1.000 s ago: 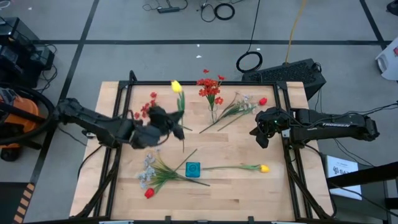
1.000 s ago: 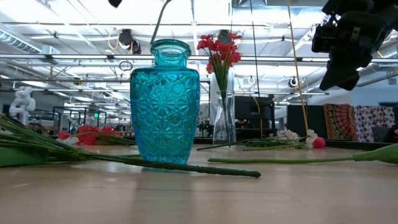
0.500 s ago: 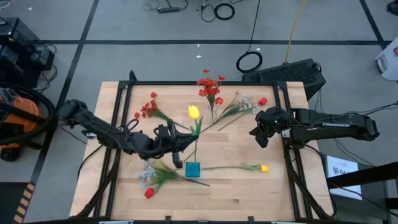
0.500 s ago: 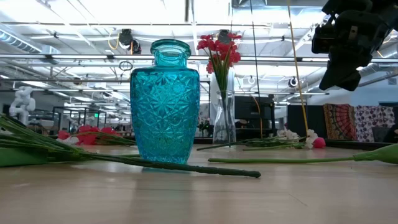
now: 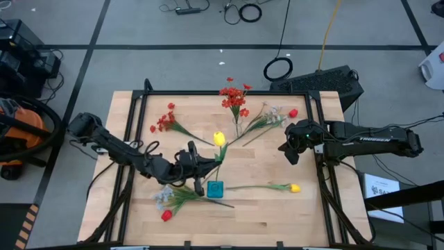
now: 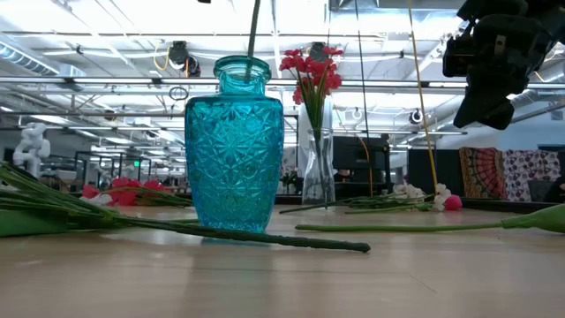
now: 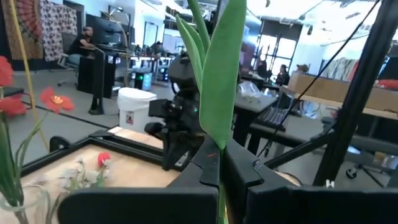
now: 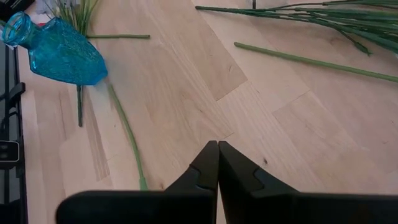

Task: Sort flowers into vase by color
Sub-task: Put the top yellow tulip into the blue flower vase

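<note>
Wooden table; orange vacuum on floor at left; coiled black cable beyond; white bin behind.

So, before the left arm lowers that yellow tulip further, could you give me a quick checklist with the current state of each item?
1. Left gripper shut on the yellow tulip: ok; the left wrist view shows its stem clamped between the fingers.
2. Stem tip inside the blue vase mouth: ok; the low view shows it entering the neck.
3. Vase upright: ok.
4. Stem depth inside the vase: cannot tell through the patterned glass.
5. Loose stem lying by the vase base: touching or apart, cannot tell.
6. Right gripper out of the way: ok; it hangs shut over the table's right side.
</note>
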